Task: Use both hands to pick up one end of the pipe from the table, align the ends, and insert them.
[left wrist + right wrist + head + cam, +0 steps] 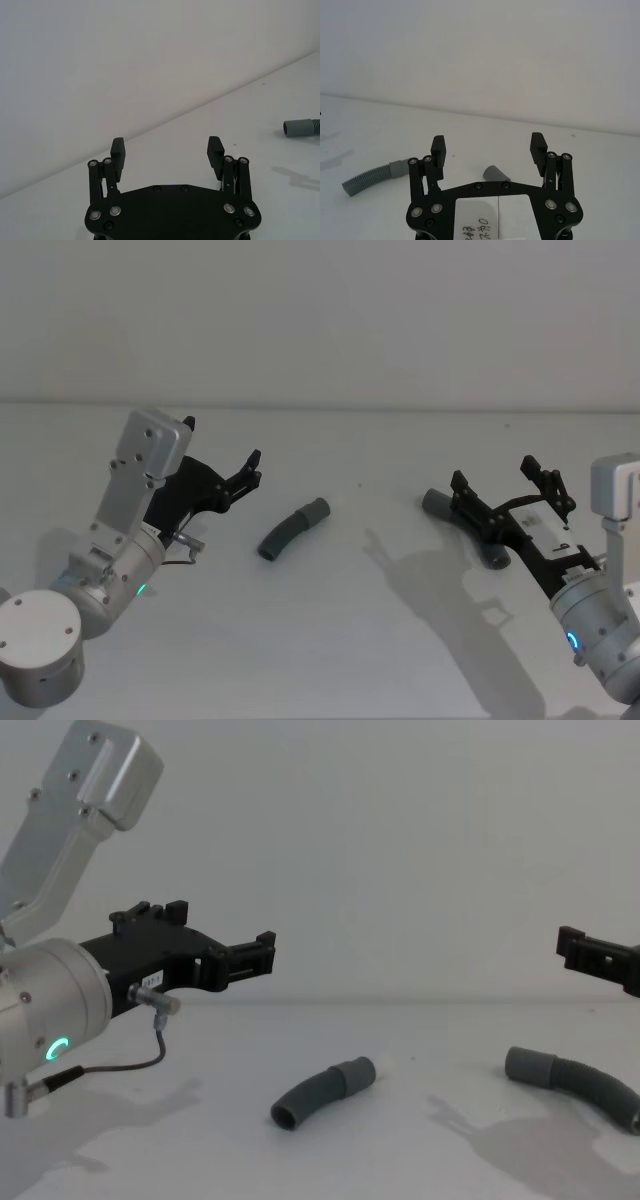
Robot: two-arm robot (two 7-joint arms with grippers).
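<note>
The pipe lies in two pieces on the white table (330, 640). The short ribbed piece (293, 528) (320, 1092) rests at the middle, with its smooth cuff (300, 127) (397, 167) pointing away from me and to the right. My left gripper (250, 472) (166, 150) (262, 955) hovers open to its left, holding nothing. The longer piece (440, 505) (570, 1080) lies at the right. My right gripper (500, 480) (488, 147) (578, 948) hangs open directly above it, apart from it. Its cuff (496, 173) shows between the open fingers, and the gripper body hides the middle of this piece.
A thin grey cable (130, 1065) loops under the left wrist. A plain wall rises behind the table's far edge (320, 406). Bare surface lies between the two pieces and in front of them.
</note>
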